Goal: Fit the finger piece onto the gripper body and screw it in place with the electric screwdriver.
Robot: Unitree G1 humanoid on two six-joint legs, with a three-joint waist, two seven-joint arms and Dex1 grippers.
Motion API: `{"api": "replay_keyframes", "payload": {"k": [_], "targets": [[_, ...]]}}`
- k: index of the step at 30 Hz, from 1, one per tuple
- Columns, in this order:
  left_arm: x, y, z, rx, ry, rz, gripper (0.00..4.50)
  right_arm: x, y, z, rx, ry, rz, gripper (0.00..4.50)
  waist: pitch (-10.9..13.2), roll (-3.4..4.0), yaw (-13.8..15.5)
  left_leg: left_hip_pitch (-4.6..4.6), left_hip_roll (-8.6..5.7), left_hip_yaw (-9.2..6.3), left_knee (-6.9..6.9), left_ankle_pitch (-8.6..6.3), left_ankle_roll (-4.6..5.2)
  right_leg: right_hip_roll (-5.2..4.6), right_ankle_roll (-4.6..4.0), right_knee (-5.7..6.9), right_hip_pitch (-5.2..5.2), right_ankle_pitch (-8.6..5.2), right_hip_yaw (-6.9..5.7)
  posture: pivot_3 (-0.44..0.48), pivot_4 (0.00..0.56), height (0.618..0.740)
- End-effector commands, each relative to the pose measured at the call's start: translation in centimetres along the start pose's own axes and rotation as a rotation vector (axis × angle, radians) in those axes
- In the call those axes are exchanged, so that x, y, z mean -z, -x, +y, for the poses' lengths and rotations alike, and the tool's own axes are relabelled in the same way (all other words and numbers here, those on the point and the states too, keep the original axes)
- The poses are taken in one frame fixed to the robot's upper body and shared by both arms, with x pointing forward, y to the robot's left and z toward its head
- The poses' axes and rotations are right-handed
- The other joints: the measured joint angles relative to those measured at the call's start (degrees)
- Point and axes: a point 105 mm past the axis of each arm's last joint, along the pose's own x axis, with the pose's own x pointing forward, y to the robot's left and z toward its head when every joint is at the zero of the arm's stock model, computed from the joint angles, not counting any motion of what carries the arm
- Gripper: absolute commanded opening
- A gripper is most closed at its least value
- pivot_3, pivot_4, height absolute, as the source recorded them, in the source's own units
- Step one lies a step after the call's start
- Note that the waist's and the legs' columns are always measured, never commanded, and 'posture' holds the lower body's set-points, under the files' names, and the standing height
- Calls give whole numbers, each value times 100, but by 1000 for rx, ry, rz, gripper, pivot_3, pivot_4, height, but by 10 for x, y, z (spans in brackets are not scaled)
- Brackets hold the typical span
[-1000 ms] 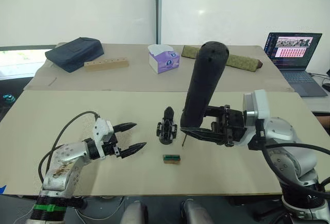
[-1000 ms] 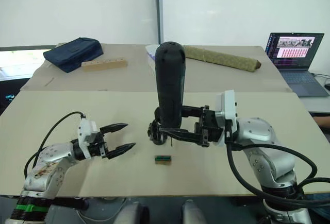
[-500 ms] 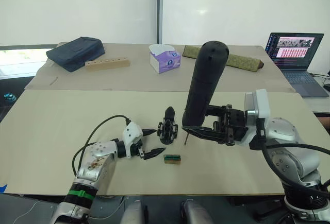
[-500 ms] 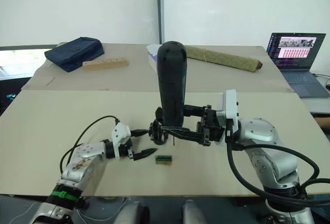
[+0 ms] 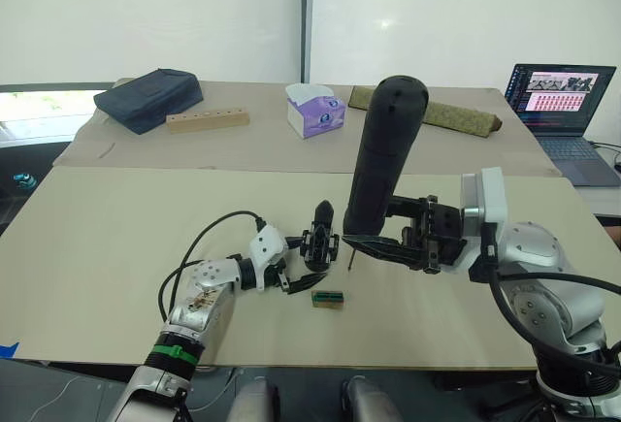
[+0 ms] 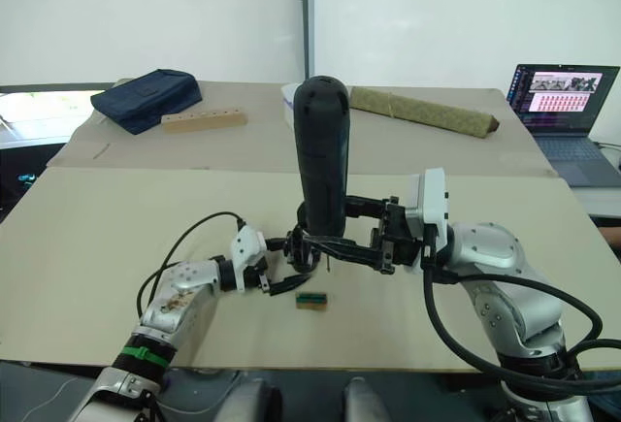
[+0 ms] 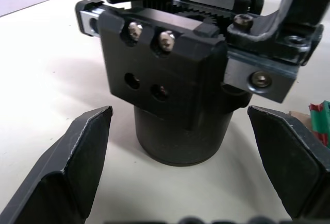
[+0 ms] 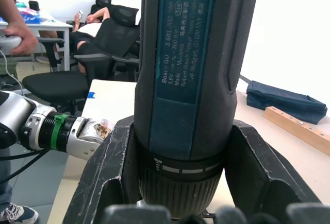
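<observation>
While the right pincer (image 5: 380, 246) stays clamped on one screwdriver (image 5: 384, 155), held upright with its bit just beside the one gripper body (image 5: 318, 243) on the table (image 5: 116, 238), the left pincer (image 5: 294, 263) has its two fingers (image 7: 67, 168) spread apart on either side of that body's base. One small green block (image 5: 326, 298) lies on the table just in front of the body, and one tissue box (image 5: 314, 111), one dark bag (image 5: 147, 85), one wooden block (image 5: 206, 118), one rolled mat (image 5: 441, 112) and one laptop (image 5: 566, 103) lie well apart, on the far side.
</observation>
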Motion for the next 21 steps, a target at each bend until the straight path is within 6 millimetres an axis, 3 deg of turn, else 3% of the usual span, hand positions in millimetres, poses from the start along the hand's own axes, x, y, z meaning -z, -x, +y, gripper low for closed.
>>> {"api": "replay_keyframes", "payload": {"k": [1, 5, 14, 21], "targets": [[4, -6, -5, 34, 5, 12, 3905, -14, 1, 3, -8, 54, -27, 1921, 0, 0, 5, 0, 0, 0, 0, 0, 0, 0, 0, 0, 0, 0, 0, 0, 150, 740], [3, -4, -2, 53, -4, 16, 2299, -14, 1, 4, -9, 54, -22, 1921, 0, 0, 15, 0, 0, 0, 1, 0, 0, 0, 0, 0, 1, 0, 0, 0, 150, 740], [4, 7, 13, 246, -83, 90, 2303, -14, 9, 4, -1, 49, 5, 1921, 0, -1, 0, -4, -2, 0, 2, 0, 0, 1, 0, -1, -3, 0, -1, 0, 150, 740], [7, 4, 25, 259, -149, 129, 2303, -14, 12, 5, 11, 47, 17, 1921, 0, -1, -26, -4, -2, -1, 4, 0, 1, 4, 0, -1, -1, 0, -2, 0, 150, 740]]}}
